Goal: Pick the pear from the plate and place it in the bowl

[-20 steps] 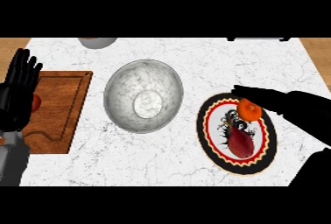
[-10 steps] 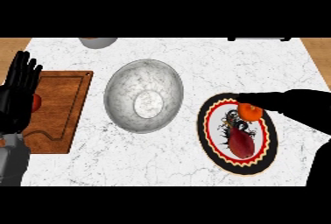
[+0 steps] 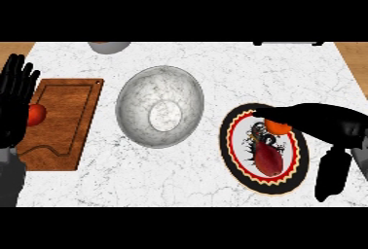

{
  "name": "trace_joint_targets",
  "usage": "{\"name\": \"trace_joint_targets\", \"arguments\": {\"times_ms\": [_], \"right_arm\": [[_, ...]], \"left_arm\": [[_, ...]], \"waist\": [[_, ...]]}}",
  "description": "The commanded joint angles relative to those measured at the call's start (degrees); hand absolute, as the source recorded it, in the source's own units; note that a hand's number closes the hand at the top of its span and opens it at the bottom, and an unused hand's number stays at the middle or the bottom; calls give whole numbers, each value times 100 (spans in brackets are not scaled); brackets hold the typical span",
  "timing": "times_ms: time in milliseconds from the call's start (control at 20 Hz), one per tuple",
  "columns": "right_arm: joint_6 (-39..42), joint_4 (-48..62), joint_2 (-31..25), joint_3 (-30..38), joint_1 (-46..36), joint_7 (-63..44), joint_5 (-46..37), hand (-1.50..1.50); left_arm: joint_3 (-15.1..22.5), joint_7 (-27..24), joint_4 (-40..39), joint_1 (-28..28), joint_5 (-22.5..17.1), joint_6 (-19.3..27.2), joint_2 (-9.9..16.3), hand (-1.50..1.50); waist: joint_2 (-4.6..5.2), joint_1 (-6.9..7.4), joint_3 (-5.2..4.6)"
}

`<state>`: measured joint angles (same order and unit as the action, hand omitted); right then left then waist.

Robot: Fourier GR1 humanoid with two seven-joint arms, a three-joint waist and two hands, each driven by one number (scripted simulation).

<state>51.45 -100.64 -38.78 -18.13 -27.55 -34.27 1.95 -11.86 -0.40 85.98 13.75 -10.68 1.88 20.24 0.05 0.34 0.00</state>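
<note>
Pear (image 3: pixel 269 160), dark red, lying on the plate (image 3: pixel 237 154) toward the worktop's right edge, lower half of the plate, untouched. Plate ringed black and red with a zigzag border. Orange round fruit (image 3: pixel 278 127) on the plate's upper part, partly covered by the right hand (image 3: pixel 309 116), fingers curved over it; cannot tell whether actually pinched. Bowl (image 3: pixel 159 112), grey and marbled, mid-worktop, just left of the plate, not touching. Wooden cutting board (image 3: pixel 61 124) along the left edge, a red round item (image 3: pixel 36 114) at its left side. Left hand (image 3: pixel 16 97) over the left edge, fingers straight and upward, resting, holding nothing.
</note>
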Motion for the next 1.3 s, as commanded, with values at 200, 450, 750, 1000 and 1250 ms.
{"name": "trace_joint_targets", "arguments": {"times_ms": [200, 450, 750, 1000, 1250], "right_arm": [[87, 459, 409, 3, 579, 955, -1538, -150], [-211, 827, 553, -44, 757, 1836, -2361, -150], [-419, 1345, 733, 94, 681, 2853, -2910, -150], [-221, 1305, 1074, 134, 661, 2739, -3205, -150], [-248, 1679, 1299, 56, 675, 2891, -3692, -150]], "left_arm": [[-42, 87, 14, 8, 112, 44, -113, 0], [-170, -508, -630, 174, 180, -83, -157, 0], [7, -42, -17, 49, 261, 17, -297, 0], [-289, -60, -231, 143, 83, -312, -30, 0], [74, 349, 39, 330, 413, 199, -439, 0]], "waist": [[-1, -18, 2], [2, -37, 0], [1, -10, 3], [-5, -21, 0], [-4, -28, 0]]}}
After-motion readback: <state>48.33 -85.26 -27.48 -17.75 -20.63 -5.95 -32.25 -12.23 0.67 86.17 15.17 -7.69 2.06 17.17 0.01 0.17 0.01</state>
